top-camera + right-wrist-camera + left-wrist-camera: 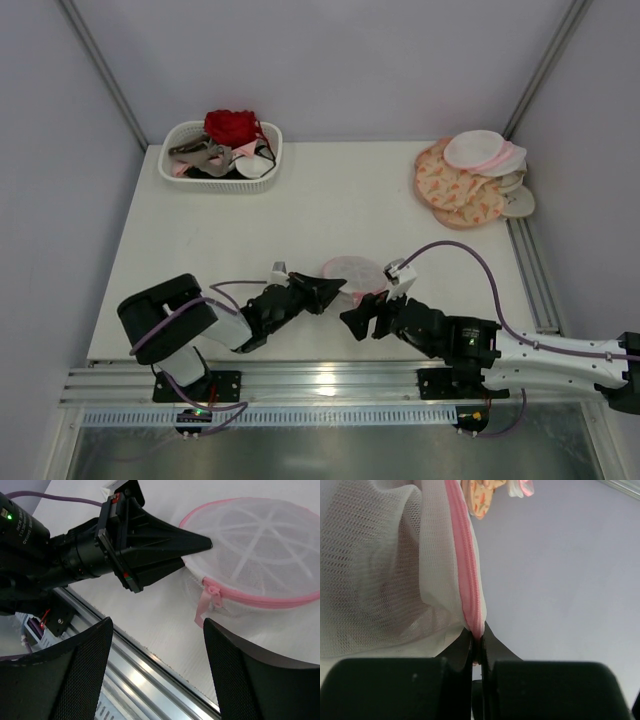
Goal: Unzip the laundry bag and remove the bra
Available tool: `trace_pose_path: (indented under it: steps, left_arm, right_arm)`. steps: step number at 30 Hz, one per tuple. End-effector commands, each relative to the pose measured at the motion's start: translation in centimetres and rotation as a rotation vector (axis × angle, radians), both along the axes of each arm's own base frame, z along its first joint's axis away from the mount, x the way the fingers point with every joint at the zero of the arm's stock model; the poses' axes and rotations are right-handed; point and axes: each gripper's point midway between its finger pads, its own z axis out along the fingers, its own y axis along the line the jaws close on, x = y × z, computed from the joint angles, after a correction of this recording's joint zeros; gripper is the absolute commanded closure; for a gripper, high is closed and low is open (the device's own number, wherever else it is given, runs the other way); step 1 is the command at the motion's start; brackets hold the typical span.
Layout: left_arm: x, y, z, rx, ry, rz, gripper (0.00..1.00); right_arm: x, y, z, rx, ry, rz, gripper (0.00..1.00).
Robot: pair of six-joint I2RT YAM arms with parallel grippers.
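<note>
Round laundry bag [260, 550] is held up above counter [330, 200], left jaws pinching its rim [470, 580], zipper tab [204, 606] toward open right jaws.

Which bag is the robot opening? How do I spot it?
Look toward the table's near edge, between the left arm and the right arm. The laundry bag is the small round white mesh one with a pink zipper rim, pinched by the left fingers. The far-right pouches are bigger and peach-patterned.

Seen from above, the left gripper [338, 290] covers the near-left edge of the laundry bag [352, 268]. The bag's contents cannot be told through the mesh. Picture edges cut the bag off in both wrist views.
</note>
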Motion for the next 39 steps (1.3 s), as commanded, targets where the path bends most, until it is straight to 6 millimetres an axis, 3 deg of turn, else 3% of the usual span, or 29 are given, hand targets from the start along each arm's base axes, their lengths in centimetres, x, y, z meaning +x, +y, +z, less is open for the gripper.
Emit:
trace_pose_path:
  steps: [1, 7, 13, 26, 30, 35, 39]
  left_arm:
    - [0.2, -0.3, 5.3, -0.224, -0.072, -0.006, 1.00]
    - [-0.2, -0.8, 6.0, -0.271, -0.083, -0.041, 1.00]
    - [-1.1, -1.7, 5.4, -0.267, -0.066, -0.109, 1.00]
    - [-1.9, -1.4, 6.8, -0.316, -0.079, -0.132, 1.00]
    - [-1.8, -1.4, 7.1, -0.340, -0.081, -0.131, 1.00]
    - [-2.1, -2.0, 7.8, -0.376, -0.090, -0.154, 1.00]
    - [-2.3, -2.0, 7.8, -0.373, -0.091, -0.155, 1.00]
  right_arm:
    - [-1.1, 1.2, 1.6, 0.147, 0.017, 0.057, 0.24]
    - [-0.8, 0.1, 0.7, 0.149, 0.024, 0.015, 0.24]
    - [0.3, -0.5, 0.9, 0.146, 0.001, -0.011, 0.24]
    - [1.6, -0.8, 0.4, 0.153, 0.002, -0.016, 0.29]
    - [1.5, -0.5, 0.3, 0.165, 0.005, -0.005, 0.36]
    - [1.8, -0.7, -0.1, 0.159, 0.005, -0.021, 0.59]
    - [2.2, -1.4, -0.3, 0.146, 0.006, -0.053, 0.69]
